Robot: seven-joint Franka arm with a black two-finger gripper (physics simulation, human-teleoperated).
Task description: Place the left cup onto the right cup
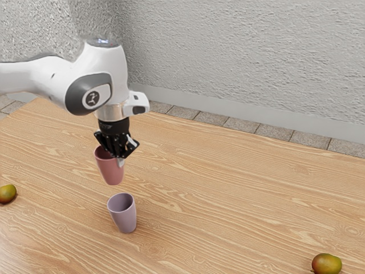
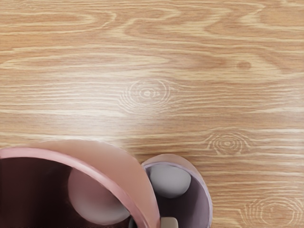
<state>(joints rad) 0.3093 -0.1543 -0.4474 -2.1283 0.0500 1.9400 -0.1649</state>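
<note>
A pink cup (image 1: 110, 166) hangs in the air above the wooden table, with my gripper (image 1: 117, 153) shut on its rim. Just below it, toward the table's front, a lilac cup (image 1: 122, 212) stands upright on the table. The two cups are apart, the pink one slightly behind and above the lilac one. In the wrist view the pink cup (image 2: 85, 185) sits large right under my hand, its open mouth facing the camera. Partly behind its rim lies the lilac cup (image 2: 183, 190), also seen from above.
One mango (image 1: 7, 193) lies at the exterior view's left edge and another mango (image 1: 326, 264) near the front right corner. A grey textured wall and a tiled floor strip run behind the table (image 1: 239, 188).
</note>
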